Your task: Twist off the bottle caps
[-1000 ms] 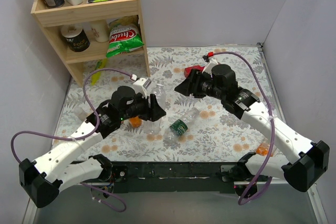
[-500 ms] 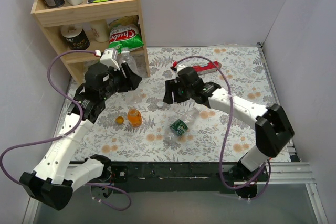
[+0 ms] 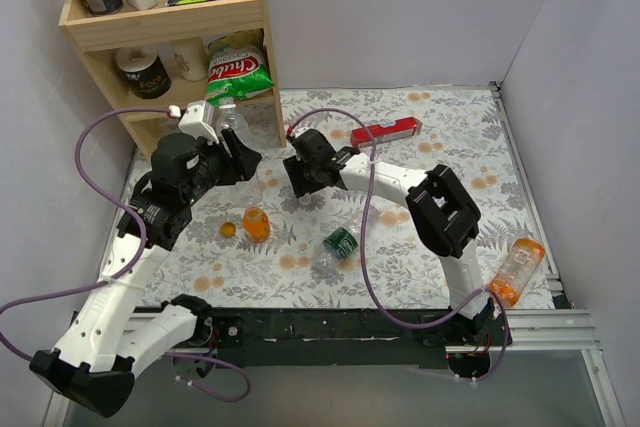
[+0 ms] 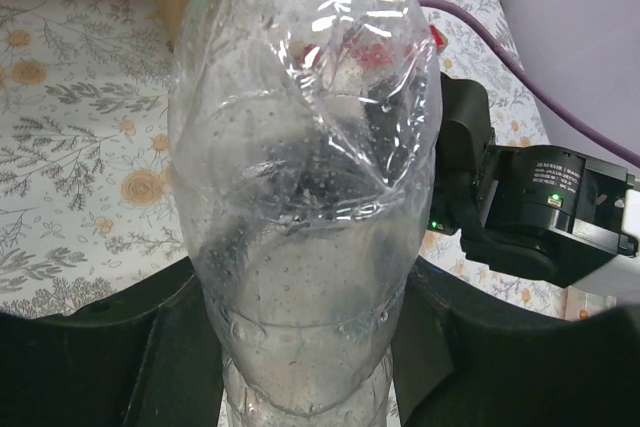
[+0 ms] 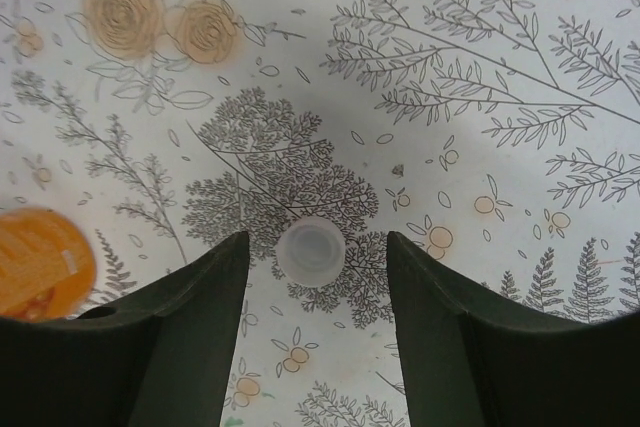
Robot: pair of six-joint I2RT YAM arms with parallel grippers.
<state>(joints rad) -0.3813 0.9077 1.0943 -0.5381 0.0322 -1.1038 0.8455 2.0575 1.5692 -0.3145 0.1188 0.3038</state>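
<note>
My left gripper (image 3: 243, 155) is shut on the clear plain bottle (image 3: 232, 119), held up in front of the shelf; the bottle fills the left wrist view (image 4: 310, 197) between the fingers (image 4: 120, 347), its mouth out of view. My right gripper (image 3: 299, 179) is open and low over the cloth, with a pale cap (image 5: 310, 252) lying between its fingers (image 5: 190, 327), not touched. A short orange bottle (image 3: 256, 224) stands beside an orange cap (image 3: 228, 230). The green-labelled bottle (image 3: 340, 242) lies on its side. The slim orange bottle (image 3: 517, 267) lies at the right edge.
A wooden shelf (image 3: 170, 17) with cans, boxes and a snack bag stands at the back left, close to the held bottle. A red box (image 3: 385, 131) lies behind the right arm. The short orange bottle also shows at the right wrist view's left edge (image 5: 40, 262).
My left gripper carried the clear bottle up and left toward the shelf. My right gripper swung left and down over the pale cap. The slim orange bottle now shows at right.
</note>
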